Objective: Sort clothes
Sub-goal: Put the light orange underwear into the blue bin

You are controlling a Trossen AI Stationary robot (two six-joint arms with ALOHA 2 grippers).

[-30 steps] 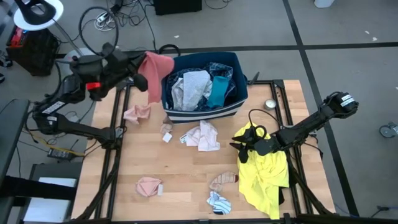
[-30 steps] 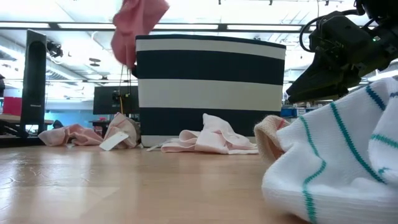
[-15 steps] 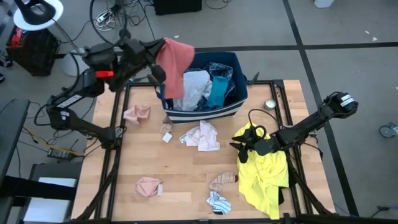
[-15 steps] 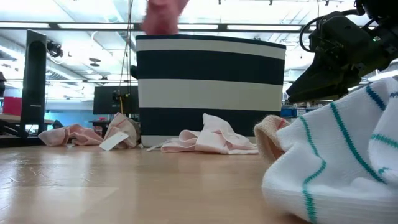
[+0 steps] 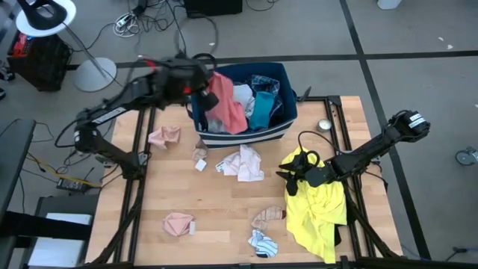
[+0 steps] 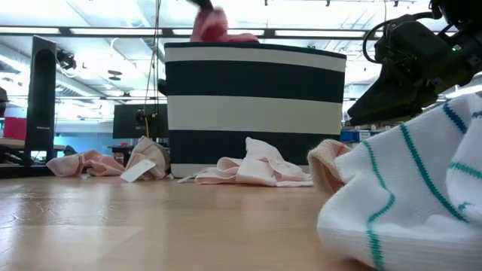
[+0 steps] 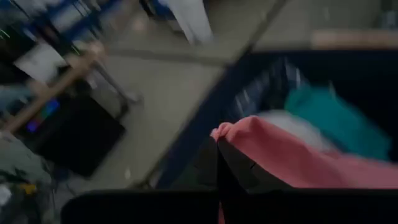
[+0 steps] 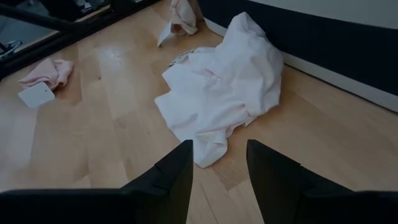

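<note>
My left jaws (image 5: 203, 82) pinch the pink shirt (image 5: 226, 106) over the bin (image 5: 246, 134), so it hangs inside, ready to drop. My right jaws (image 5: 289, 179) wait spread above the surface (image 5: 216, 209), beside the yellow shirt (image 5: 317, 213).

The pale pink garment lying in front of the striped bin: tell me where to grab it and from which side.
Pinch the raised, bunched fold at the middle of the pale pink garment, coming straight down from above. It lies crumpled on the table, so the flat edges offer little to pinch. The open right claw hovers nearest.
</note>
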